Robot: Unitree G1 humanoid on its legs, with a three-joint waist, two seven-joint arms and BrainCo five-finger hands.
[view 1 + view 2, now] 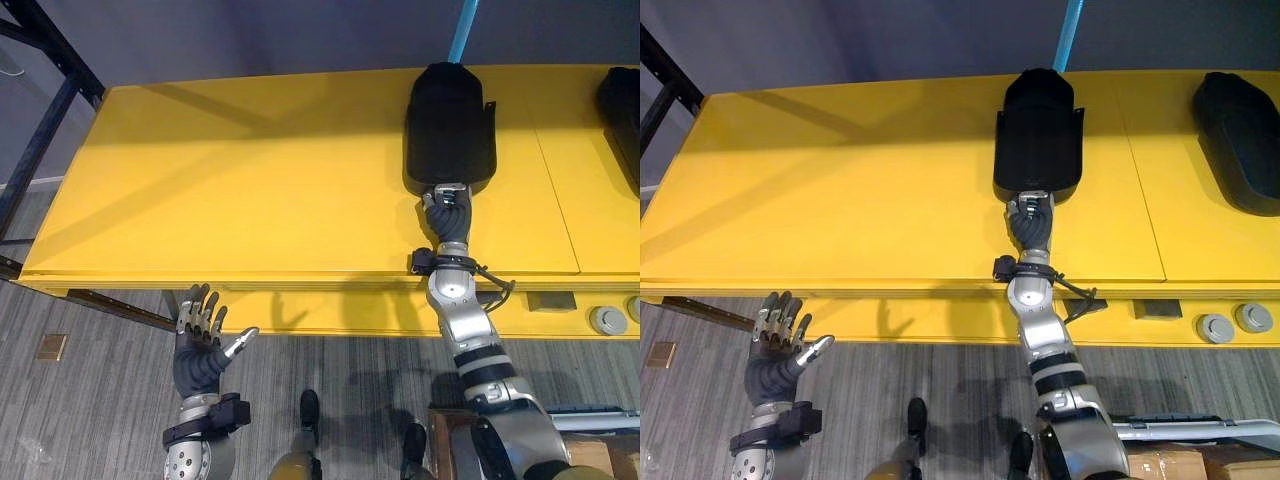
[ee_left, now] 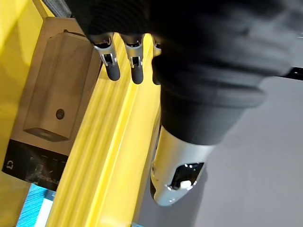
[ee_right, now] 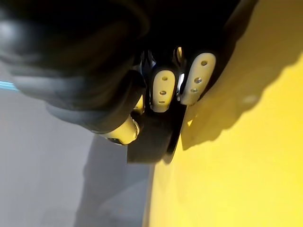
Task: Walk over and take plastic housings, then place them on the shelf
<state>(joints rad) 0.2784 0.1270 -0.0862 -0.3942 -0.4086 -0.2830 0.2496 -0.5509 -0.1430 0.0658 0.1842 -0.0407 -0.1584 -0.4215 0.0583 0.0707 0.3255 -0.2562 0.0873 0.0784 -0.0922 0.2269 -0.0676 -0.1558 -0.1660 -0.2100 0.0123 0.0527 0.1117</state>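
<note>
The right hand [image 1: 447, 208] reaches over the front edge of the yellow table [image 1: 250, 180] and grips the near end of a black plastic housing [image 1: 450, 120]. The right wrist view shows its fingers [image 3: 162, 92] curled over the housing's rim with the thumb on the other side. The housing lies flat on the tabletop. Its long axis runs from the robot toward the table's far edge, and its rounded end points away. A second black housing [image 1: 1240, 140] lies well apart toward the table's right end, so there are two in all. The left hand [image 1: 200, 345] hangs below the table's front edge over the floor, fingers straight and spread, holding nothing.
</note>
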